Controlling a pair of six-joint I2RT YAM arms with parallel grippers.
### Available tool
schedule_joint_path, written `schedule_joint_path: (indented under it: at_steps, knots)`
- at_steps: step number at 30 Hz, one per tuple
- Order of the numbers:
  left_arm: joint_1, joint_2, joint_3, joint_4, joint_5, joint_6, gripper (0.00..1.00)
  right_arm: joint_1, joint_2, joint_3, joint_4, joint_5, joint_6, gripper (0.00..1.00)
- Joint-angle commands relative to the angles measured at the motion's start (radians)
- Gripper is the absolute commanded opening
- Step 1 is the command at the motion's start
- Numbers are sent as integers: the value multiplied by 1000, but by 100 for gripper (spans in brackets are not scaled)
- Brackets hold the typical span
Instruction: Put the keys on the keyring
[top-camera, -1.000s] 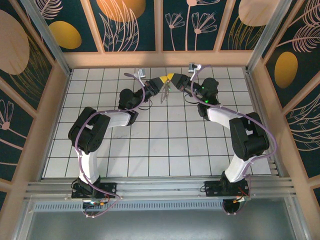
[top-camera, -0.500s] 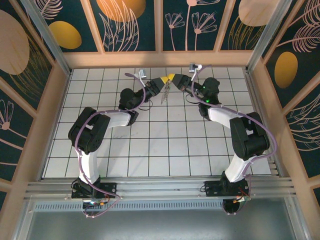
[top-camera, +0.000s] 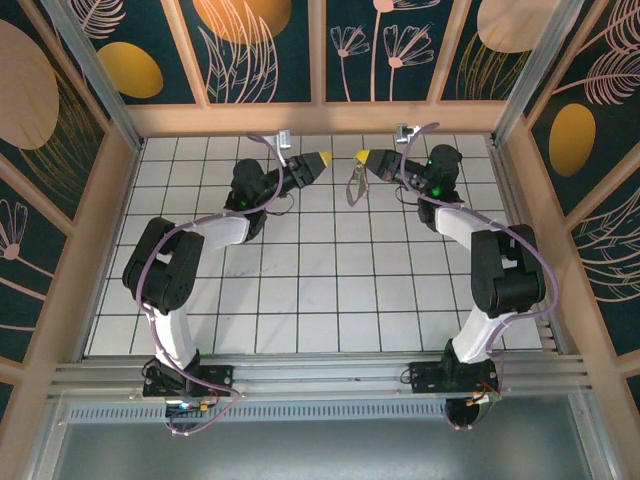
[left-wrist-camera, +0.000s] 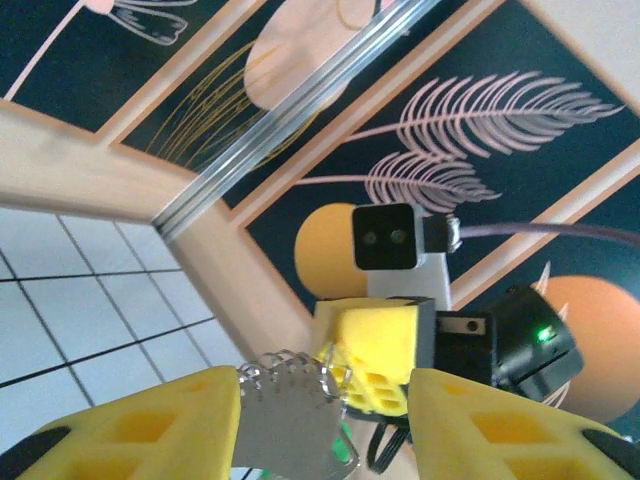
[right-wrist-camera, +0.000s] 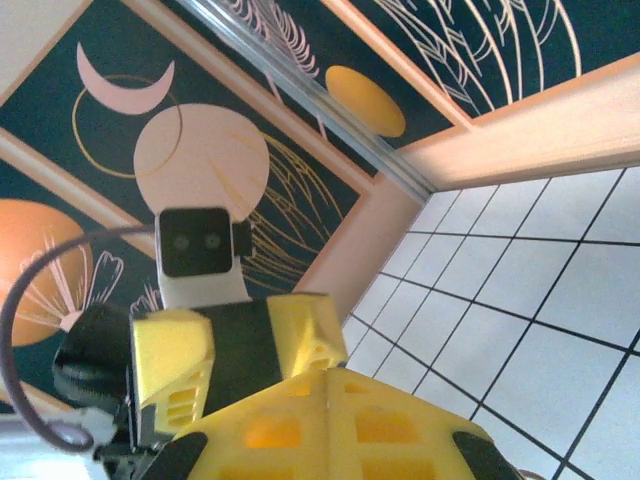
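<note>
Now left hand (top-camera: 321, 159) unclasped, withdrawn, keys (top-camera: 354, 186) dangling from right hand (top-camera: 362, 156)

Bare tiled table (top-camera: 300, 290) below hanging keys (top-camera: 355, 186)

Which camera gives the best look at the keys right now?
The left wrist view: the keys hang close and large there, toothed edges clear, pinched by the right gripper. The top view gives them as a tiny thin bunch dangling under that gripper, no detail. The right wrist view faces its own shut fingers.
</note>
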Motion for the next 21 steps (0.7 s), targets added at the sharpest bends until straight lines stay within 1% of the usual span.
schedule_joint_path:
  at_steps: [1,4,8,12,21]
  knots:
    - [4,10,86,-157,117,148,50,-4,8,71,-68,-132,-97,0]
    - [4,26,126,-203,180,182,50,0,18,102,-111,-192,-127,0]
    - [5,43,163,-233,243,196,50,11,18,121,-151,-205,-151,0]
    - [3,50,170,-233,253,195,48,20,17,127,-155,-197,-149,0]
    - [-5,71,154,-153,281,141,43,44,26,133,-130,-181,-120,0]
